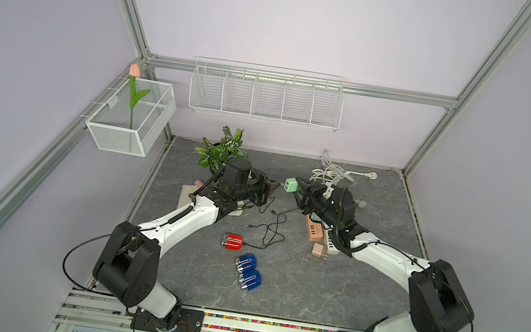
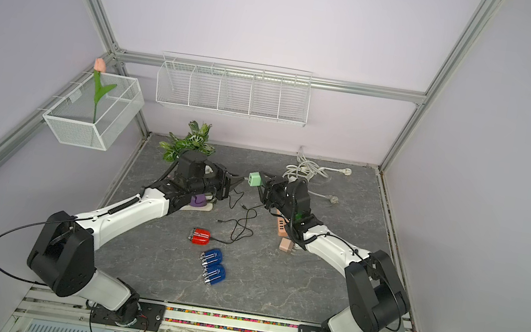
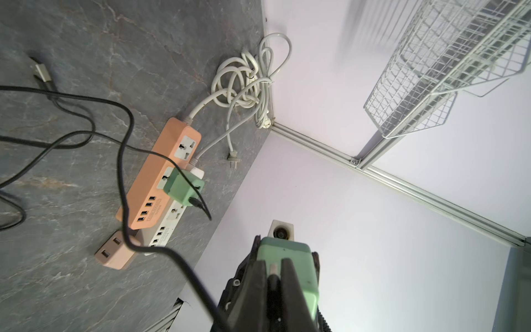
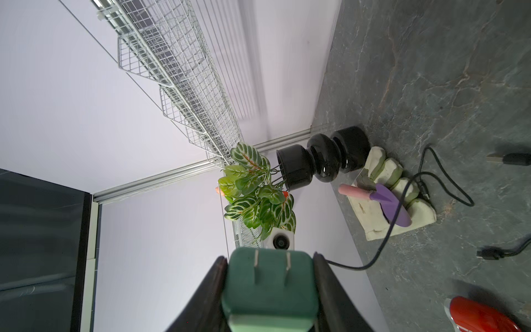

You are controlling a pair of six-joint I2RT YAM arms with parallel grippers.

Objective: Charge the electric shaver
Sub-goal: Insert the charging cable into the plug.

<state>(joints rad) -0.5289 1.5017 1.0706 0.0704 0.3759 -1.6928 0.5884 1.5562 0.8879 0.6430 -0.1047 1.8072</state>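
Red shaver [image 1: 232, 241] is lying on its side near the middle of the grey table [image 1: 309, 289] in both top views, with a black cable [image 1: 253, 246] running out of it in loose loops. Two blue shavers [image 1: 246, 262] are lying just in front of it. Well behind them, above the table, the two arms are meeting tip to tip. The left gripper [image 1: 276, 186] is pinching shut on something small, while the right gripper [image 1: 297, 187] is clamping a green adapter [image 1: 290, 184] with its ports facing the left one. An orange power strip [image 1: 313, 230] is lying under the right arm, and white cords [image 1: 331, 172] are sitting coiled at the back.

In the left wrist view, the left fingers are squeezing a plug [image 3: 273, 269], its metal tip pointing right at the adapter's face; whether it is already in a port I cannot tell. A second green adapter [image 3: 184, 186] is sitting on the orange strip with a black lead in it.

In the right wrist view, the right fingers are gripping the green adapter by its two sides, partly open around it, prongs facing the camera. The red shaver is showing at the frame's corner [image 4: 482, 316].
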